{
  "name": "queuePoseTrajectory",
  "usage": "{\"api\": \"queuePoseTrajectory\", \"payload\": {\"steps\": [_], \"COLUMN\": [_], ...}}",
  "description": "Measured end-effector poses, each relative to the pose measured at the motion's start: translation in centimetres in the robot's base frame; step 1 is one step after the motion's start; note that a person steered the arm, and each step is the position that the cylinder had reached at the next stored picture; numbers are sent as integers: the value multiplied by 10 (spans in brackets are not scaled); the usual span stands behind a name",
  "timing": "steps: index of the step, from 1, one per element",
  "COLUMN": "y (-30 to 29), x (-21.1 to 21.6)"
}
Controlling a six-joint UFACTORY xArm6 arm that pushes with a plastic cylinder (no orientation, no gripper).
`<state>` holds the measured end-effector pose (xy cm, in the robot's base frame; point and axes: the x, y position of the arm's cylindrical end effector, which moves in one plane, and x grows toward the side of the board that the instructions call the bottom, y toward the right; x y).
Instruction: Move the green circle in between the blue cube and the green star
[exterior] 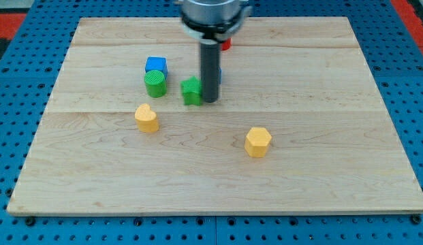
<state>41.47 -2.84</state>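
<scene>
The green circle (155, 84) sits on the wooden board, touching the lower edge of the blue cube (157, 66). The green star (191, 90) lies a short way to the circle's right. My tip (210, 101) stands right against the star's right side. A gap shows between the circle and the star.
A yellow heart (146, 118) lies below the green circle. A yellow hexagon (257, 141) lies toward the view's lower right. A red block (225, 45) and a bit of a blue block (218, 73) peek out behind the rod. The board's (334, 190) edge borders blue pegboard.
</scene>
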Motion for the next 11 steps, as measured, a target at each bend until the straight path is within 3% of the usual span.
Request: {"api": "queuePoseTrajectory", "payload": {"steps": [1, 3, 4, 6, 8, 9, 10, 11], "y": [-59, -109, -147, -111, -79, -90, -110, -79], "x": [16, 47, 30, -37, -56, -63, -85, -111]}}
